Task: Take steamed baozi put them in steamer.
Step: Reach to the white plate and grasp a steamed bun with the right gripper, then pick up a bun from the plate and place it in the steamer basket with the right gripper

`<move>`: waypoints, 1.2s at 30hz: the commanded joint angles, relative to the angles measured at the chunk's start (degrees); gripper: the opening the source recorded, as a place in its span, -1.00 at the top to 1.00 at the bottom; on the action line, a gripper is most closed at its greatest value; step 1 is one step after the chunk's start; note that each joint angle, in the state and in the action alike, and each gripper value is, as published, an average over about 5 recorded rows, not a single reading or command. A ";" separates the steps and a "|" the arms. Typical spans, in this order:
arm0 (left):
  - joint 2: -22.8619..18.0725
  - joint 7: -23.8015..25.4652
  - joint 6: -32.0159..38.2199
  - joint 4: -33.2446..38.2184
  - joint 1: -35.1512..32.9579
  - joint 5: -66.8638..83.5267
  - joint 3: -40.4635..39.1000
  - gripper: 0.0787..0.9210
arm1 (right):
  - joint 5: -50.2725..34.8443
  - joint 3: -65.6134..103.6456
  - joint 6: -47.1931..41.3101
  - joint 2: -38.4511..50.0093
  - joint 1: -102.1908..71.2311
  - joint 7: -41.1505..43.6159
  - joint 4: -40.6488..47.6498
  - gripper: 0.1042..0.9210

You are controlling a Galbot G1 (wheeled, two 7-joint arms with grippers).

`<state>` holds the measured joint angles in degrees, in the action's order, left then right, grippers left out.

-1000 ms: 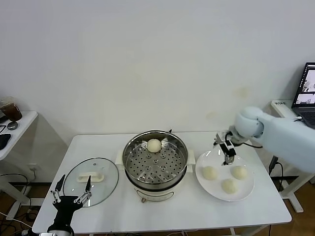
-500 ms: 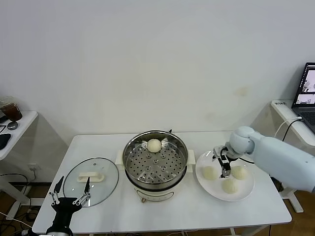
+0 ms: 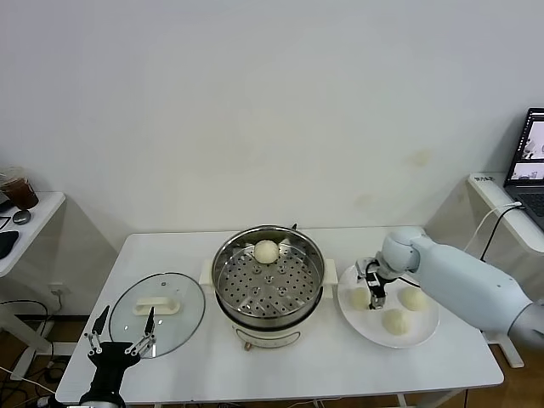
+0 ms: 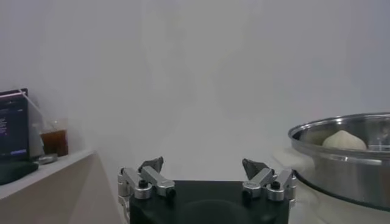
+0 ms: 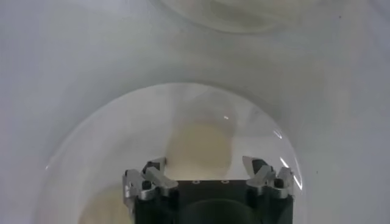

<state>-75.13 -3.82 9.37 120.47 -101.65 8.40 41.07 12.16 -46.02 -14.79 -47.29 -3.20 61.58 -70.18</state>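
One steamed baozi [image 3: 266, 251] lay on the perforated tray at the far side of the steamer [image 3: 268, 285]; two more [image 3: 414, 298] [image 3: 394, 321] sat in plain view on the white plate [image 3: 425, 333] beside it, and a further bun [image 5: 199, 147] lay directly under the right gripper [image 3: 372, 293]. That gripper hovered low over the plate with jaws spread wide around the bun, apparently not yet touching it. The buns looked soft, light and easily dented, so a gentle pinch across the widest part of the dome seemed advisable. The left gripper [image 3: 121, 333] waited near the glass lid [image 3: 157, 304], jaws apart and empty.
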 commanded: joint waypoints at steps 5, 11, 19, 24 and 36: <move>0.00 -0.04 -0.06 -0.02 0.02 0.00 -0.02 -0.77 | 0.87 0.65 -0.87 -0.92 -0.35 1.50 0.83 -0.22; -0.05 -0.02 -0.11 0.37 -0.06 -0.03 -0.11 -0.77 | -2.01 -1.20 -1.20 1.82 4.06 2.98 -1.97 0.00; 0.39 0.04 -0.18 0.86 0.35 0.16 -0.74 -0.77 | -11.79 -5.23 -2.91 9.30 18.16 4.56 -8.17 0.15; 1.24 0.06 -0.39 0.82 1.59 0.48 -1.53 -0.77 | -21.05 -14.13 -5.61 9.39 33.81 4.11 -11.04 0.15; 2.89 0.00 -1.15 0.58 3.21 0.56 -3.12 -0.77 | -43.24 -29.61 -18.19 -7.00 51.47 -3.61 -19.91 0.12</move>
<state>-72.62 -3.81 8.27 121.25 -98.95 9.01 38.24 -11.57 -63.19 -22.90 -43.38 31.11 63.34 -82.68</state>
